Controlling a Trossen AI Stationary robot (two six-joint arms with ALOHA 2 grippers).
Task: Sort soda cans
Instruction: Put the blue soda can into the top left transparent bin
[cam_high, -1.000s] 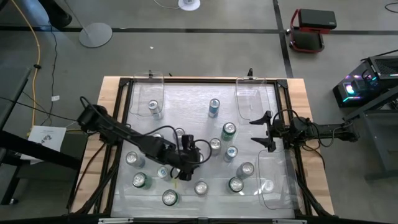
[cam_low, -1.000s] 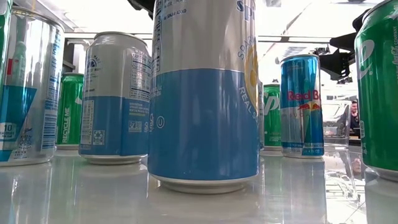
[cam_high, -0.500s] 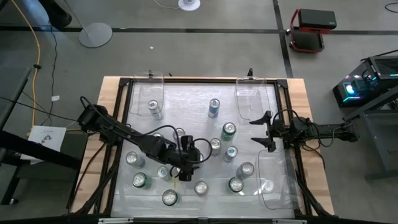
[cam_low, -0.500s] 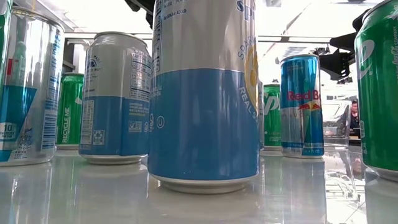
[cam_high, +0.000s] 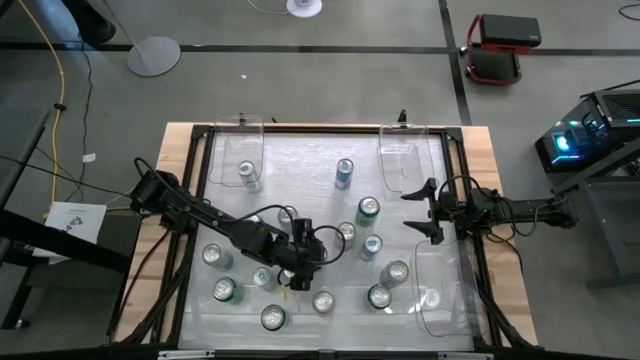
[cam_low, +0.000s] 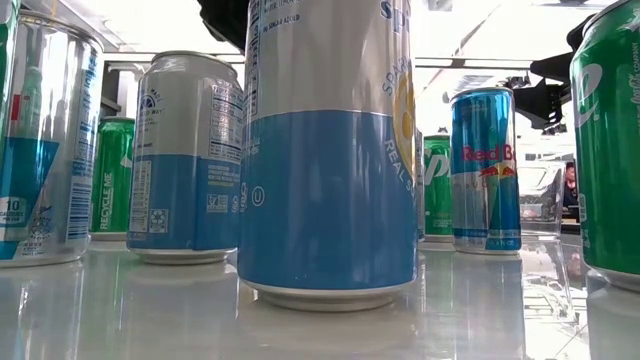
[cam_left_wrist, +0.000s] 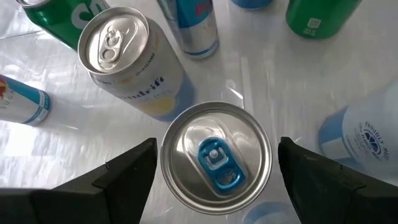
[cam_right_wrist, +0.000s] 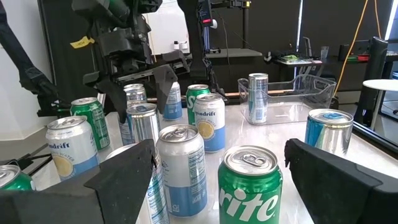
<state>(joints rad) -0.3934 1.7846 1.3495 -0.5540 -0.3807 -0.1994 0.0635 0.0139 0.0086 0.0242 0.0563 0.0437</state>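
Note:
Several soda cans (cam_high: 345, 172) stand upright on the glossy table top, green, blue and silver. My left gripper (cam_high: 300, 262) hangs open over the near middle of the table. In the left wrist view its fingers (cam_left_wrist: 127, 177) stand on either side of a silver can top with a blue tab (cam_left_wrist: 216, 157), with a narrow gap on each side. A Spindrift can (cam_left_wrist: 127, 56) stands just beside that can. My right gripper (cam_high: 428, 210) waits open at the table's right side, above the table, facing the cans (cam_right_wrist: 252, 180).
Clear plastic bins sit at the far left (cam_high: 243, 145), far right (cam_high: 405, 160) and near right (cam_high: 440, 290); the far-left one holds a can (cam_high: 247, 173). Cans crowd closely around my left gripper. In the low view a large blue-and-silver can (cam_low: 330, 150) blocks the middle.
My left gripper has come down a little over the can with the blue tab; its dark body shows larger at the top of the low view. No can has moved.

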